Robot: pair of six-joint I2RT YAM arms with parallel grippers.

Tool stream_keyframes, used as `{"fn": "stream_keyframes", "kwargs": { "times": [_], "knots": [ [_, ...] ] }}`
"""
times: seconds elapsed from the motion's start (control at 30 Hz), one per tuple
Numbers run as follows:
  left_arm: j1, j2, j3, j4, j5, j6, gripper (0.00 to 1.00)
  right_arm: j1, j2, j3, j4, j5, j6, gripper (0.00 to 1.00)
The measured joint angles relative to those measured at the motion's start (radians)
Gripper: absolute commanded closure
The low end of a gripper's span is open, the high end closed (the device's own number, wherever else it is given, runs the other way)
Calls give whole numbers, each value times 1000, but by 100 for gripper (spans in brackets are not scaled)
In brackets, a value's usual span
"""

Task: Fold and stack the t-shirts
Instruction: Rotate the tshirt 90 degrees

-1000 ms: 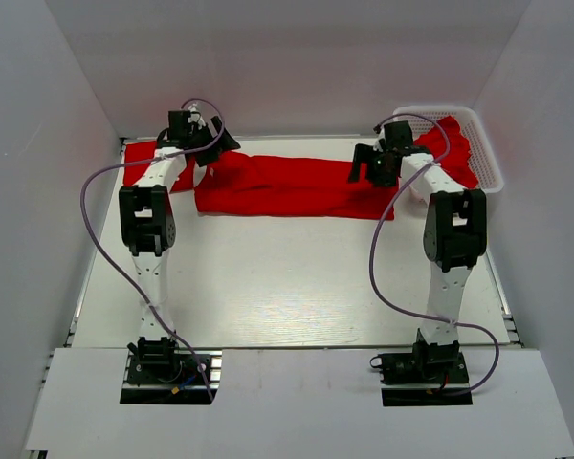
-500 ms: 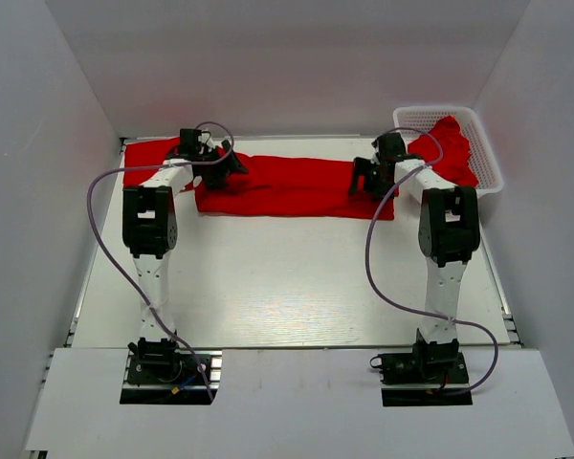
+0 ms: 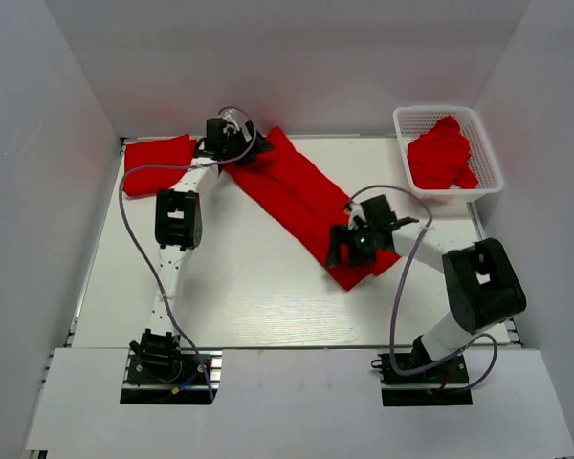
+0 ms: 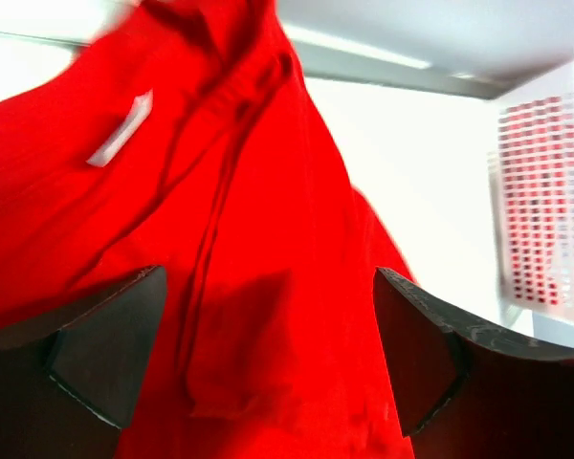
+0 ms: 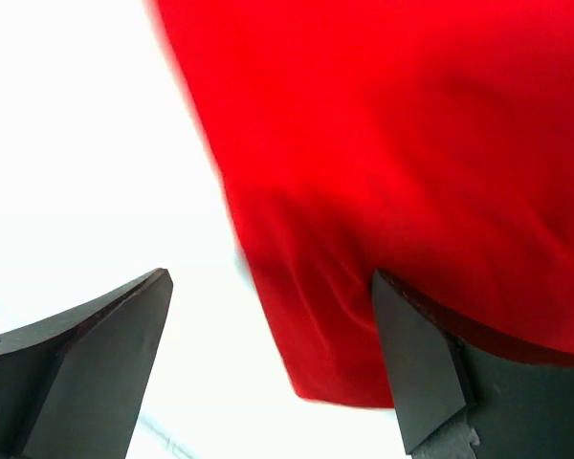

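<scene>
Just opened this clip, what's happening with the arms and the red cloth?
Both arms are on one red t-shirt, stretched diagonally across the table. The left gripper is at its far end, the right gripper at its near end; wrist views show both sets of jaws apart over red fabric. Another red garment lies far left, and more red clothes sit in the white basket far right.

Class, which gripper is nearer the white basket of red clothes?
Right. The right gripper is over the red t-shirt, in front and left of the white basket. The left gripper is far off at back left.
</scene>
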Motion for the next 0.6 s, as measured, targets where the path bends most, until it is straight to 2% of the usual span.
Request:
{"fn": "stream_keyframes", "kwargs": {
  "times": [0.13, 0.3, 0.43, 0.6],
  "knots": [
    [-69, 53, 21, 153, -4, -54, 0, 176, -35, -53, -2, -151, -36, 10],
    [-154, 79, 27, 252, -61, -79, 0, 333, 27, -40, 44, -332, -99, 10],
    [-198, 95, 27, 307, -115, -100, 0, 405, 130, 12, 141, -451, -125, 10],
    [-204, 107, 31, 349, -187, -122, 0, 454, 175, 76, 195, -461, -125, 10]
  ]
}}
